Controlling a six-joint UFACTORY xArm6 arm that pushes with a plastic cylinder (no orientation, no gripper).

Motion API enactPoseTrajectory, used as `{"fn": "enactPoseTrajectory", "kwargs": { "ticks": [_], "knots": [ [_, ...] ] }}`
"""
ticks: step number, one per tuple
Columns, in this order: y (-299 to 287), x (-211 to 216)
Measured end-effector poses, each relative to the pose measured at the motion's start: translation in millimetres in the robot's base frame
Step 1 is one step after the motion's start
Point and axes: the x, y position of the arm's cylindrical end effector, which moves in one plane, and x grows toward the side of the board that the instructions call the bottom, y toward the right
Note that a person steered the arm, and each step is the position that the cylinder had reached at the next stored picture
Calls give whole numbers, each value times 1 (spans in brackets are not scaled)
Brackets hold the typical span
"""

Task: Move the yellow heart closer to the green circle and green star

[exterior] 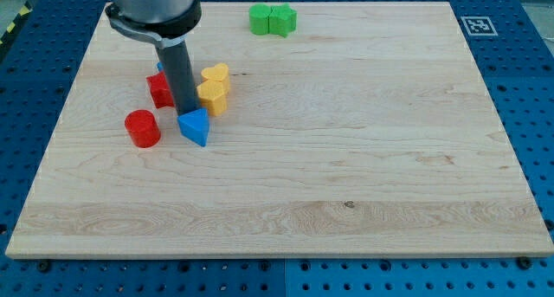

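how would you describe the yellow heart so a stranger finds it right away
On the wooden board, look at the block cluster by the dark rod at the view's upper left. The yellow heart is its rightmost upper piece, lobed, unlike the yellow block below it.

Between the yellow heart [215, 74] and the green pair [273, 20] lies bare board [363, 158] — the yellow block [212, 97], a red block and the blue triangle [195, 126] crowd my tip [184, 113].

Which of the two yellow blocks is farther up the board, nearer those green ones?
The yellow heart. It sits toward the view's top, just above the other yellow block, which lies beside my tip.
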Motion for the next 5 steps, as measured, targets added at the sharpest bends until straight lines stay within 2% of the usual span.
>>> {"fn": "enactPoseTrajectory", "kwargs": {
  "ticks": [1, 4, 5],
  "knots": [
    [3, -29],
    [65, -50],
    [86, -75]
  ]
}}
